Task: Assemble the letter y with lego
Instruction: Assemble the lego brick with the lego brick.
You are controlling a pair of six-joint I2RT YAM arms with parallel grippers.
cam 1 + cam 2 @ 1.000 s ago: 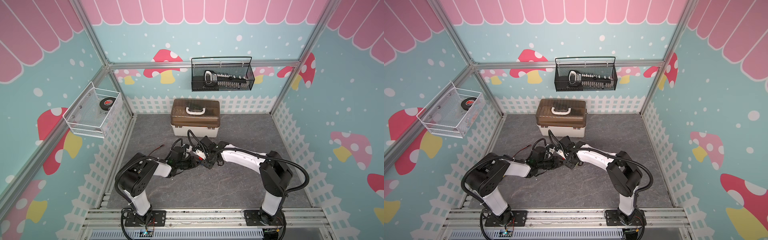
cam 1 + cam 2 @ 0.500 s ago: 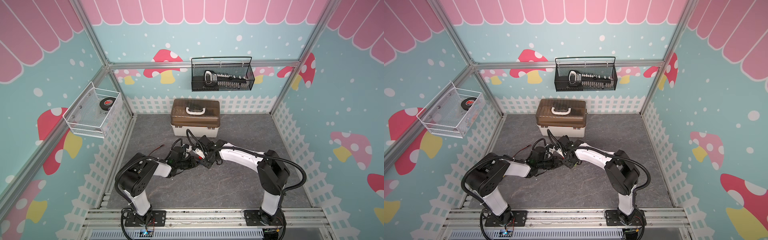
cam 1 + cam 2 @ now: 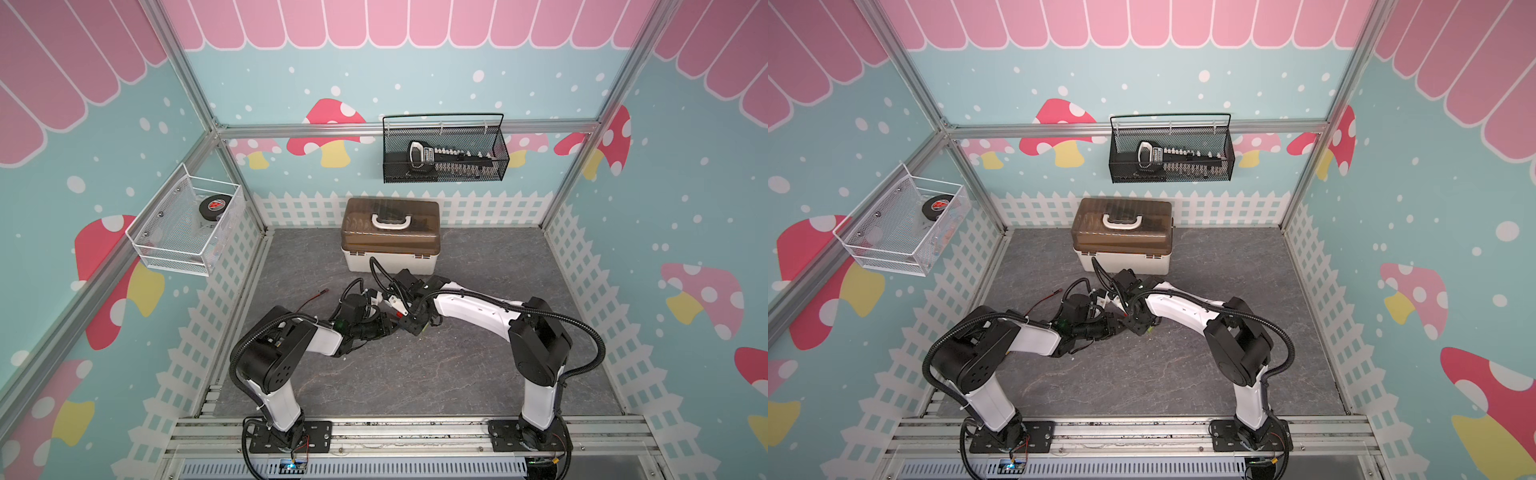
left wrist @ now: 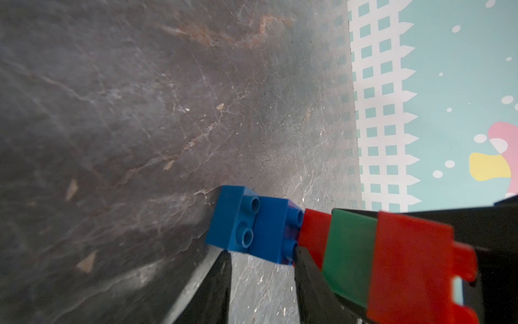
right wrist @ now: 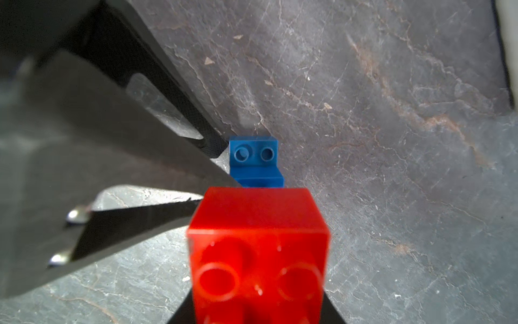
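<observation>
Two blue lego bricks (image 4: 246,224), stuck together, sit between my left gripper's (image 4: 260,252) fingertips, which are part open around them. Beside them is a red, dark green (image 4: 350,252) and red stack, held from the far end by my right gripper (image 5: 258,308). That gripper is shut on the big red brick (image 5: 258,246) filling the right wrist view, with a blue brick (image 5: 255,160) just beyond it. The blue studs meet the nearer red brick (image 4: 315,235) at a slight tilt. In both top views the grippers (image 3: 401,323) (image 3: 1126,325) meet low over the floor's middle, hiding the bricks.
A brown-lidded toolbox (image 3: 390,237) stands just behind the grippers. On the back wall hangs a black mesh basket (image 3: 444,174), and on the left wall a white wire basket (image 3: 174,245) holding a tape roll. A thin red wire (image 3: 316,296) lies left of the grippers.
My right arm has edged slightly left toward the left gripper. Both grippers look unchanged.
</observation>
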